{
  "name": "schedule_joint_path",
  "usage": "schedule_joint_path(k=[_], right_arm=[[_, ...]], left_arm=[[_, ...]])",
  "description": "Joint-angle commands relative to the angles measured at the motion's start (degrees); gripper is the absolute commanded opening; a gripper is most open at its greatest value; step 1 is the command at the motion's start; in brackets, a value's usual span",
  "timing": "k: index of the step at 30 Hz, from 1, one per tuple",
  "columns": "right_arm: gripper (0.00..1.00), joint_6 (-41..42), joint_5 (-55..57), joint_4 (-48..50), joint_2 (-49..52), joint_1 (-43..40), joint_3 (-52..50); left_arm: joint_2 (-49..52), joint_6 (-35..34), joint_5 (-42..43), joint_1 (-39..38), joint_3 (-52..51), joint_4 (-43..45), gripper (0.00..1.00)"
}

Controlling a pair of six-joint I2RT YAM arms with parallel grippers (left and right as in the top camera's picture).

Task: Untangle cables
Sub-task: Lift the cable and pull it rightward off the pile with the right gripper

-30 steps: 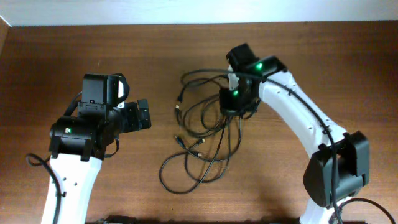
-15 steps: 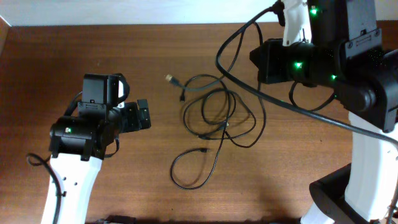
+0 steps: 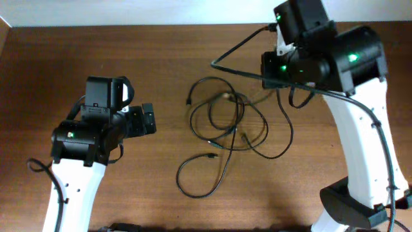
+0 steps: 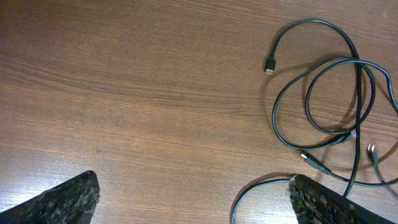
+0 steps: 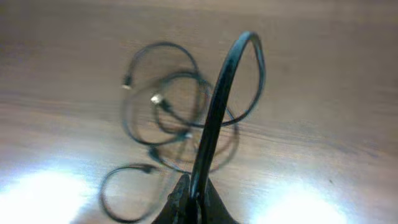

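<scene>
Thin black plug-tipped cables are being pinched by the shut right pincer, left pincer gaping empty; loops risk being cinched under pull.

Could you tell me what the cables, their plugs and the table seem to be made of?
The cables: thin, black, bending in loose loops with a slight sheen, likely rubber or plastic sheathing. The plugs: pale glinting tips, probably metal. The table: brown with visible grain, wood or wood-look laminate, smooth satin finish.
</scene>
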Motion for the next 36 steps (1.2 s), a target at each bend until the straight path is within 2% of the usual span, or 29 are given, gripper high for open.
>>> schedule_joint_path(k=[1,3,10,14,17,18,21,24,27,29,34,36], right_arm=[[0.04,-2.1,8.1,-0.3,-0.5,-0.2,-1.7],[0.04,-2.1,13.1,-0.3,-0.6,-1.6,-1.7],[0.04,-5.6,13.9,-0.3,-3.8,-10.8,-1.7],[0.04,-14.5,17.7,-0.3,-9.7,-15.9,-1.6],[0.04,-21.6,17.1,0.3,-13.6,-15.5,-1.6],[0.04,-28.1,14.0,0.1,-14.9,-14.9,-1.7],[0.04,-32.3,10.7,-0.3,-16.2,-12.9,-1.7],[0.04,-42.8,10.6,-0.3,-16.2,-10.2,-1.7],[0.04,-60.5,11.8,-0.3,-16.2,-7.3,-1.7],[0.04,-66.7,13.6,-0.3,-16.2,-7.1,-1.7],[0.04,-98.3,13.8,-0.3,-15.6,-7.1,-1.7],[0.04,-103.5,9.8,0.0,-14.0,-7.1,-1.7]], left_arm=[[0.0,-0.3,-0.7,0.2,0.5,0.0,0.99],[0.0,-0.3,-0.7,0.2,0.5,0.0,0.99],[0.0,-0.3,-0.7,0.2,0.5,0.0,0.99],[0.0,-0.3,-0.7,0.2,0.5,0.0,0.99],[0.0,-0.3,-0.7,0.2,0.5,0.0,0.99],[0.0,-0.3,-0.7,0.2,0.5,0.0,0.99],[0.0,-0.3,-0.7,0.2,0.5,0.0,0.99],[0.0,-0.3,-0.7,0.2,0.5,0.0,0.99],[0.0,-0.3,-0.7,0.2,0.5,0.0,0.99],[0.0,-0.3,-0.7,0.2,0.5,0.0,0.99],[0.0,-0.3,-0.7,0.2,0.5,0.0,0.99],[0.0,-0.3,-0.7,0.2,0.5,0.0,0.99]])
